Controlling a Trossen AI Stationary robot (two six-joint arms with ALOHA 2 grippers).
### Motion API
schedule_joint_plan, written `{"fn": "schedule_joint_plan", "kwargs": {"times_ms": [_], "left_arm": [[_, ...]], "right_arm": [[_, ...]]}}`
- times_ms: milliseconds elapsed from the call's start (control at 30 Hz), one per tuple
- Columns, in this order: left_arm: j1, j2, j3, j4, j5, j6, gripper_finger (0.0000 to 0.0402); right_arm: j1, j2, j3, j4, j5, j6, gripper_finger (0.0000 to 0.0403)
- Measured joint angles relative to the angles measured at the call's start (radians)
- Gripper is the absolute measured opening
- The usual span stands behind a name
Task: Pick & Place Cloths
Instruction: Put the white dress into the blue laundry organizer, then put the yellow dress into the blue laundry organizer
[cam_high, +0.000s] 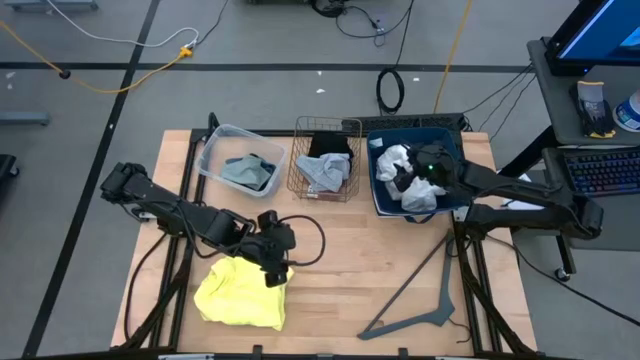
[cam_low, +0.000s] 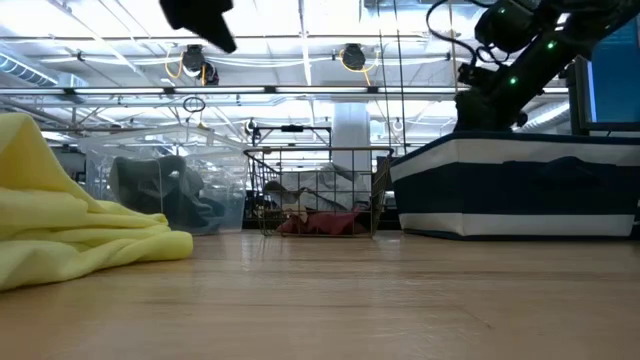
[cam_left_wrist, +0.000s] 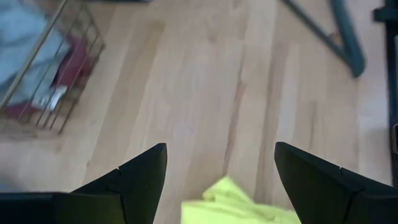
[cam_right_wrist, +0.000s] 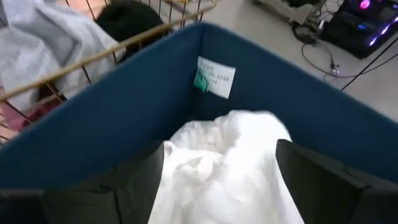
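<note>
The left tool (cam_high: 277, 277) stood over the near-left part of the wooden desk (cam_high: 370, 270), at the far right edge of the yellow cloth (cam_high: 240, 295), which lay crumpled and flat on the desk surface. In the left wrist view its two fingers (cam_left_wrist: 134, 180) were spread apart with nothing between them, and only a corner of the yellow cloth showed below the gap. In the low view the same tool hung clear above the desk, not touching the cloth. The right tool (cam_high: 432, 172) was positioned over the blue bin (cam_high: 380, 200) at the far right of the desk. The right wrist view showed its fingers (cam_right_wrist: 134, 180) apart, on either side of a white cloth (cam_right_wrist: 224, 162) heaped inside the bin; whether they touched the fabric could not be determined. Only white cloth showed in that bin. The wire basket (cam_high: 300, 180) at far centre held a light grey cloth (cam_high: 322, 172), a black cloth (cam_high: 330, 146) and a maroon cloth (cam_low: 325, 222) at the bottom. The clear plastic tub (cam_high: 212, 150) at far left held a blue-grey cloth (cam_high: 250, 172). A grey clothes hanger (cam_high: 420, 300) lay flat on the near-right part of the desk, well apart from both tools.
</note>
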Motion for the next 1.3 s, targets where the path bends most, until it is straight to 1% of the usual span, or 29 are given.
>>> {"fn": "schedule_joint_plan", "kwargs": {"times_ms": [167, 233, 333, 400, 567, 667, 833, 1000, 1300], "left_arm": [[0.0, 0.0, 0.0, -0.068, 0.001, -0.063, 0.0299], [0.0, 0.0, 0.0, -0.09, 0.019, -0.097, 0.0299], [-0.004, 0.002, 0.0, -0.132, 0.072, -0.161, 0.0299], [-0.016, 0.002, 0.0, -0.155, 0.093, -0.204, 0.0299], [-0.066, 0.002, 0.0, -0.172, 0.099, -0.275, 0.0299], [-0.116, 0.003, 0.0, -0.171, 0.099, -0.306, 0.0299], [-0.205, 0.041, 0.0, -0.165, 0.094, -0.379, 0.0299], [-0.28, 0.122, -0.001, -0.159, 0.095, -0.428, 0.0299], [-0.346, 0.234, 0.0, -0.173, 0.149, -0.489, 0.0299]], "right_arm": [[0.0, -0.066, 0.0, 0.012, 0.0, -0.002, 0.0296], [0.0, -0.096, 0.0, 0.031, -0.005, -0.002, 0.0296], [0.0, -0.14, 0.0, 0.055, -0.067, 0.001, 0.0295], [0.0, -0.167, 0.0, 0.083, -0.126, 0.006, 0.0295], [0.001, -0.216, 0.001, 0.147, -0.255, 0.005, 0.0295], [0.0, -0.237, 0.001, 0.158, -0.282, 0.005, 0.0295], [0.0, -0.249, 0.001, 0.157, -0.286, 0.002, 0.0295], [0.0, -0.249, 0.001, 0.157, -0.288, 0.002, 0.0295], [0.0, -0.249, 0.001, 0.156, -0.289, 0.03, 0.0295]]}}
